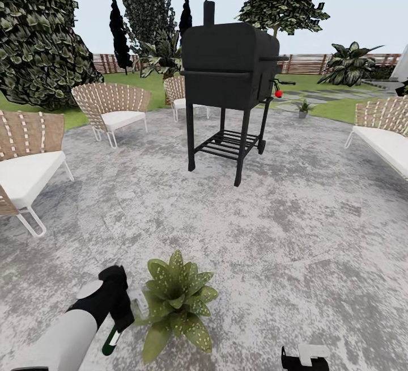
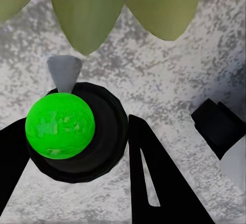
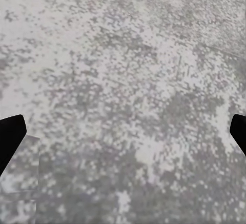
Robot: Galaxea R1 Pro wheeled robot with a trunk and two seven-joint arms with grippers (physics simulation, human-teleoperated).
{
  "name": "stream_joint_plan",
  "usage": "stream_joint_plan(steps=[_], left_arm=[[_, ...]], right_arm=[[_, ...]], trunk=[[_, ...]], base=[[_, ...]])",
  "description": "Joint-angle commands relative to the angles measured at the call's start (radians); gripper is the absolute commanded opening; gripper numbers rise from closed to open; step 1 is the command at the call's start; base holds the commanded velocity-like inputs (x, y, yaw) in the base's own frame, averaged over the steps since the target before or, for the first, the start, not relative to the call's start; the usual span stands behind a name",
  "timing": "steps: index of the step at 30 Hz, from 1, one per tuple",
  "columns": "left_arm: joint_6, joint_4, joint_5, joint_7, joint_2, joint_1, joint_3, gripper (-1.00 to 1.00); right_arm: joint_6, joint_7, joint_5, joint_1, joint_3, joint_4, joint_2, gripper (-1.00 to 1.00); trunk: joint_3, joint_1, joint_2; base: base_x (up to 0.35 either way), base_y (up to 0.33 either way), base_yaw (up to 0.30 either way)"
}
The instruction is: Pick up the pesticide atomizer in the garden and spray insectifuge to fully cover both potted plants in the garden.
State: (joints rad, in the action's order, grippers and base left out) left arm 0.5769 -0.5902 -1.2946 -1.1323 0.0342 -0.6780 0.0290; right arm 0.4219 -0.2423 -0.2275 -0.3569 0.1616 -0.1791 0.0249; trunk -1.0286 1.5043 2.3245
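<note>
The pesticide atomizer (image 1: 110, 341), a slim dark green bottle, hangs from my left gripper (image 1: 119, 321), which is shut on it low over the stone patio. In the left wrist view I look down on the atomizer (image 2: 60, 125): a bright green cap on a black round body, held between the two black fingers (image 2: 154, 178). Its grey nozzle (image 2: 64, 72) points at the broad leaves (image 2: 87, 8) just ahead. That potted plant (image 1: 177, 303), a speckled green rosette, sits immediately right of the bottle. My right gripper (image 1: 306, 357) is open over bare patio (image 3: 123, 80), to the plant's right.
A black grill (image 1: 229, 82) stands on legs mid-patio. Wicker chairs with white cushions ring the patio at left (image 1: 25, 167), back left (image 1: 113, 107) and right (image 1: 385, 133). A small plant in a grey pot (image 1: 304, 109) sits far back right by the lawn.
</note>
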Motion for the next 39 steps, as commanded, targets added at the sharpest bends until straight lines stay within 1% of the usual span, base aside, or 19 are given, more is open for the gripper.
stream_joint_plan(steps=[1, 3, 5, 6, 9, 11, 14, 17, 19, 20, 21, 22, 23, 24, 30, 31, 35, 37, 39], left_arm=[[0.009, -0.001, -0.005, -0.004, -0.005, 0.0, 0.002, -1.0], [0.008, -0.001, -0.005, -0.003, -0.018, 0.0, 0.003, -1.0], [0.008, 0.001, -0.003, 0.0, -0.022, 0.0, 0.004, -1.0], [0.007, 0.006, 0.0, 0.001, -0.018, 0.001, 0.004, -1.0], [0.004, 0.024, 0.043, 0.01, -0.004, 0.023, 0.021, -1.0], [0.002, 0.023, 0.056, 0.015, 0.001, 0.03, 0.026, -1.0], [-0.001, 0.005, 0.06, 0.024, -0.003, 0.032, 0.017, -1.0], [-0.001, 0.002, 0.062, 0.075, -0.003, 0.032, 0.028, -1.0], [-0.002, 0.003, 0.063, 0.084, -0.002, 0.032, 0.026, -1.0], [-0.012, 0.008, 0.063, 0.085, 0.001, 0.032, 0.027, -1.0], [-0.056, 0.013, 0.063, 0.085, 0.006, 0.033, 0.028, -1.0], [-0.126, 0.019, 0.063, 0.083, 0.018, 0.035, 0.029, -1.0], [-0.173, 0.022, 0.064, 0.081, 0.031, 0.037, 0.029, -1.0], [-0.19, 0.023, 0.066, 0.081, 0.036, 0.038, 0.029, -1.0], [-0.207, 0.024, 0.075, 0.084, 0.016, 0.039, 0.026, -1.0], [-0.208, 0.025, 0.075, 0.084, 0.019, 0.039, 0.027, -1.0], [-0.214, 0.049, 0.073, 0.086, 0.054, 0.066, 0.029, -1.0], [-0.213, 0.043, 0.074, 0.086, 0.061, 0.07, 0.03, -1.0], [-0.211, 0.04, 0.074, 0.087, 0.054, 0.07, 0.031, -1.0]], right_arm=[[0.003, -0.003, -0.011, -0.001, 0.007, 0.001, 0.0, 1.0], [0.003, -0.003, -0.011, -0.001, 0.006, 0.001, 0.0, 1.0], [0.003, -0.002, -0.012, -0.001, 0.006, 0.001, 0.0, 1.0], [0.003, -0.002, -0.012, -0.001, 0.006, 0.001, 0.0, 1.0], [0.003, -0.002, -0.012, -0.001, 0.006, 0.001, 0.0, 1.0], [0.003, -0.002, -0.012, -0.001, 0.006, 0.001, 0.0, 1.0], [0.003, -0.002, -0.012, -0.001, 0.006, 0.001, 0.0, 1.0], [0.003, -0.002, -0.012, -0.001, 0.006, 0.001, 0.0, 1.0], [0.003, -0.002, -0.012, -0.001, 0.006, 0.001, 0.0, 1.0], [0.003, -0.002, -0.012, -0.001, 0.006, 0.001, 0.0, 1.0], [0.003, -0.002, -0.012, -0.001, 0.006, 0.001, 0.0, 1.0], [0.003, -0.002, -0.012, -0.001, 0.006, 0.002, 0.0, 1.0], [0.003, -0.002, -0.012, -0.001, 0.006, 0.002, 0.0, 1.0], [0.003, -0.002, -0.012, -0.001, 0.006, 0.002, 0.0, 1.0], [0.003, -0.002, -0.012, -0.001, 0.006, 0.002, 0.0, 1.0], [0.003, -0.002, -0.012, -0.001, 0.006, 0.002, 0.0, 1.0], [0.003, -0.002, -0.012, -0.001, 0.006, 0.002, 0.0, 1.0], [0.003, -0.002, -0.012, -0.001, 0.006, 0.002, 0.0, 1.0], [0.003, -0.002, -0.012, -0.001, 0.006, 0.002, 0.0, 1.0]], trunk=[[-0.001, 0.0, 0.0], [-0.001, 0.0, 0.0], [-0.001, 0.0, 0.0], [-0.001, 0.0, 0.0], [-0.001, 0.0, 0.0], [-0.001, 0.0, 0.0], [-0.001, 0.0, 0.0], [-0.001, 0.0, 0.0], [-0.001, 0.0, 0.0], [-0.001, 0.0, 0.0], [-0.001, 0.0, 0.0], [-0.001, 0.0, 0.0], [-0.001, 0.0, 0.0], [-0.001, 0.0, 0.0], [-0.001, 0.0, 0.0], [-0.001, 0.0, 0.0], [-0.001, 0.0, 0.0], [-0.001, 0.0, 0.0], [-0.001, 0.0, 0.0]], base=[[0.0, 0.0, 0.0], [0.0, 0.0, 0.0], [0.0, 0.0, 0.0], [0.0, 0.0, 0.0], [0.0, 0.0, 0.0], [0.0, 0.0, 0.0], [0.0, 0.0, 0.0], [0.0, 0.0, 0.0], [0.0, 0.0, 0.0], [0.0, 0.0, 0.0], [0.0, 0.0, 0.0], [0.0, 0.0, 0.0], [0.0, 0.0, 0.0], [0.0, 0.0, 0.0], [0.0, 0.0, 0.0], [0.0, 0.0, 0.0], [0.0, 0.0, 0.0], [0.0, 0.0, 0.0], [0.0, 0.0, 0.0]])
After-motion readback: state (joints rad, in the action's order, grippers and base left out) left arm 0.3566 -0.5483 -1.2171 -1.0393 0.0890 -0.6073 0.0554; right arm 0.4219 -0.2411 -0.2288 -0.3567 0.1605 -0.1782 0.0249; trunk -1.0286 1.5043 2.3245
